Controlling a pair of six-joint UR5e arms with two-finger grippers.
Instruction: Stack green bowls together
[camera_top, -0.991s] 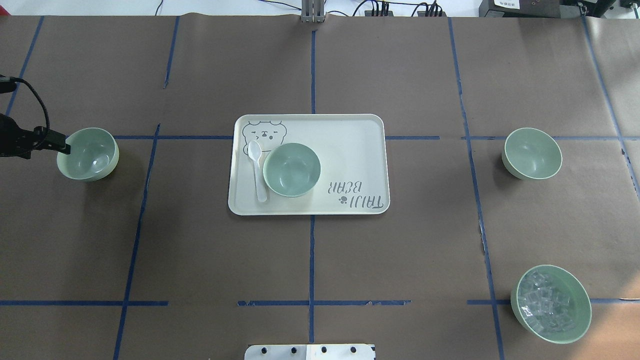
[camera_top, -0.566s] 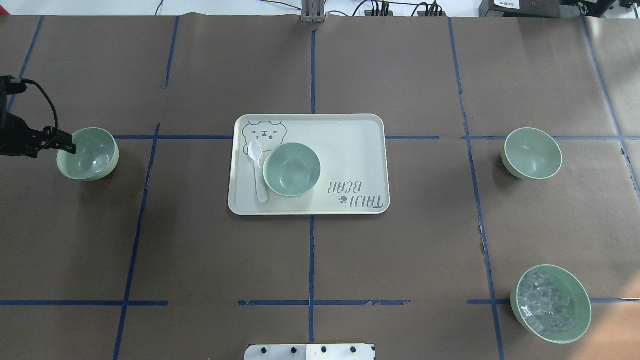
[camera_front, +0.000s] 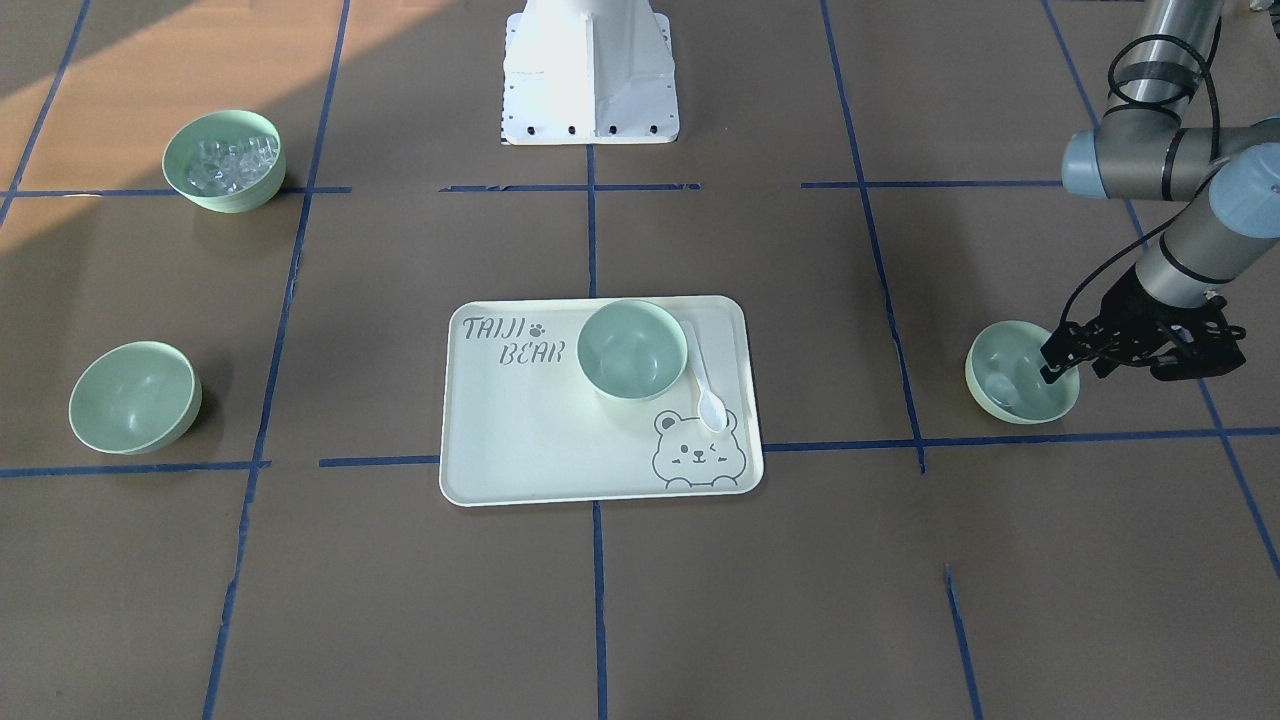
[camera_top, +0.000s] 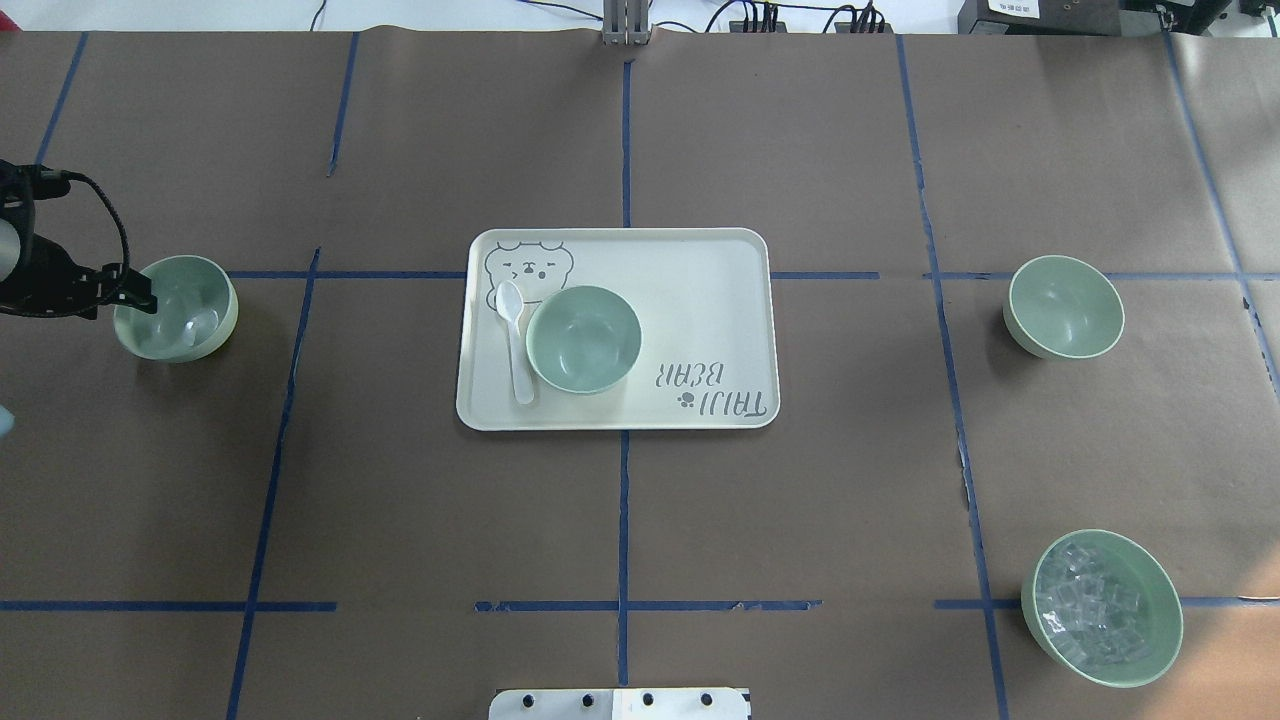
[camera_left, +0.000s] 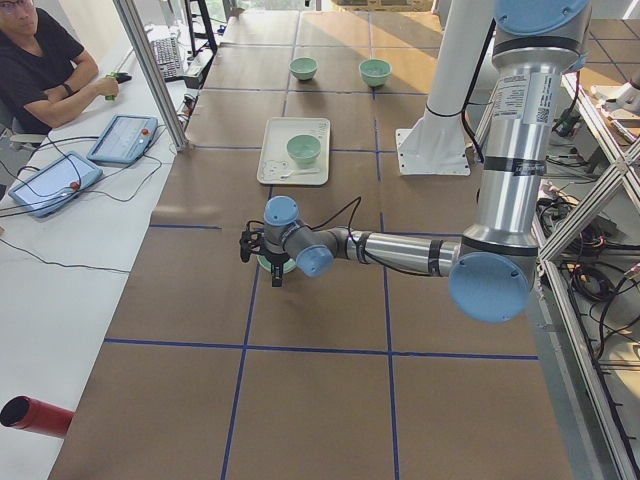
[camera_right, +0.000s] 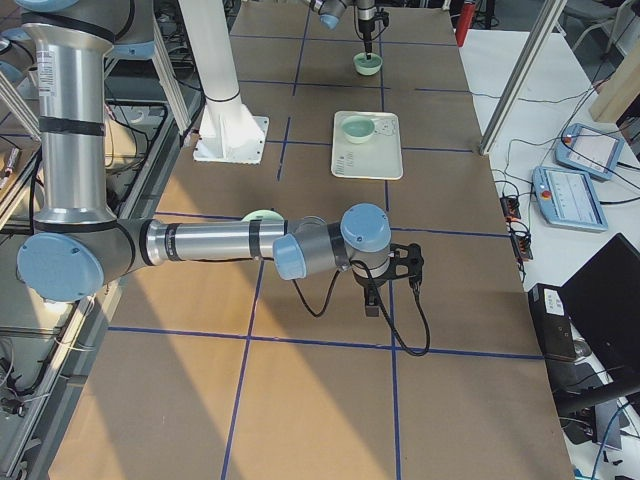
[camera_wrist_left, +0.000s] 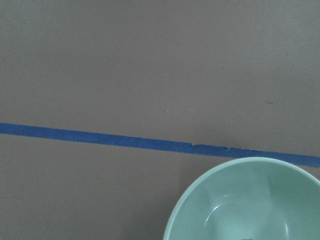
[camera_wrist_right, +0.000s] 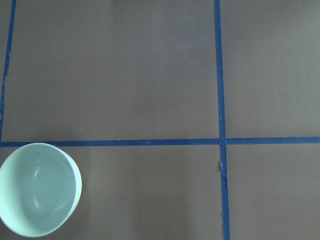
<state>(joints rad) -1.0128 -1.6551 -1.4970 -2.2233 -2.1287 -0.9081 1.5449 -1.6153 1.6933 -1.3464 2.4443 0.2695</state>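
Three plain green bowls stand apart. One (camera_top: 583, 340) is on the cream tray (camera_top: 700, 300). One (camera_top: 1063, 306) is on the table at the right and shows in the right wrist view (camera_wrist_right: 37, 190). One (camera_top: 180, 308) is at the left, also in the left wrist view (camera_wrist_left: 245, 202). My left gripper (camera_top: 128, 298) is open at this bowl's outer rim (camera_front: 1078, 368), one finger inside and one outside. My right gripper (camera_right: 392, 275) shows only in the exterior right view, so I cannot tell its state.
A white spoon (camera_top: 516, 340) lies on the tray beside the bowl. A like green bowl with clear cubes (camera_top: 1100, 608) stands at the near right. The robot's white base (camera_front: 590, 75) is at the table's near edge. An operator (camera_left: 45, 60) sits at the far side.
My left gripper has edged a little right and lower over the left bowl's rim, and its wrist has turned. The bowls have not moved.
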